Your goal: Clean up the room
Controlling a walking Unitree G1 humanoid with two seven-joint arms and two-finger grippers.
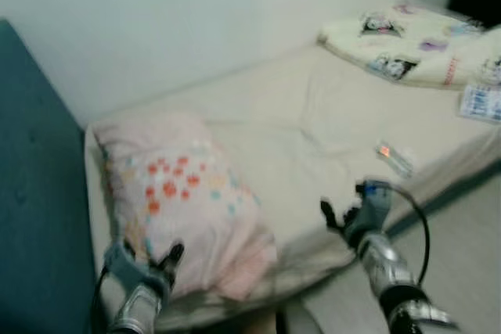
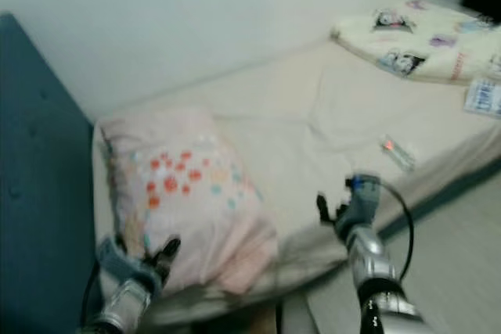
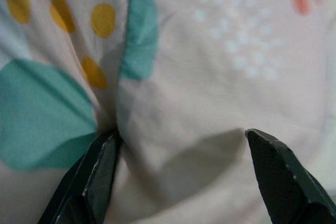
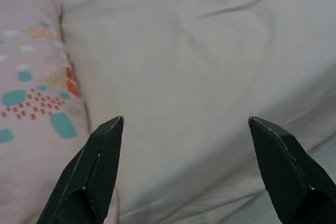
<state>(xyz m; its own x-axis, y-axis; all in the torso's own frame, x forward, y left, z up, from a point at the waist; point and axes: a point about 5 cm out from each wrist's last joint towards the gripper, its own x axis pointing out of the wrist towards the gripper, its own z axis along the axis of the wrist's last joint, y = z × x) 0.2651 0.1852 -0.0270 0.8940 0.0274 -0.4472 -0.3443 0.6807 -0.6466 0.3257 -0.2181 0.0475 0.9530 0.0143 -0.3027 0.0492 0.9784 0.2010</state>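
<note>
Your left gripper [image 1: 160, 263] sits low at the near left corner of the bed [image 1: 329, 115], its fingers [image 3: 97, 174] spread apart and pressed into the pink pillow [image 1: 184, 201]. In the left wrist view one fingertip is tucked into a fold of the pillow's patterned cover and the other rests on the fabric to the side; nothing is pinched between them.

Your right gripper [image 4: 186, 169] hovers over the bed's near edge, well to the right of the pillow, fingers wide apart and holding nothing. The right wrist view shows bare cream sheet ahead of it, with the pillow's edge off to one side.

The pillow lies at the left end of the mattress, its left side close against the teal headboard [image 1: 35, 193], so you have little room there. The white wall [image 1: 196, 21] runs along the far edge of the bed.

To the right, the sheet is mostly open. A small clear item with a red spot [image 1: 394, 158] lies near the front edge, apart from the right gripper. At the far right end a folded cartoon-print blanket [image 1: 415, 44] is piled, with a flat blue-and-white packet [image 1: 481, 103] just in front of it. Pale floor [image 1: 462, 256] shows beyond the bed's front edge at lower right.
</note>
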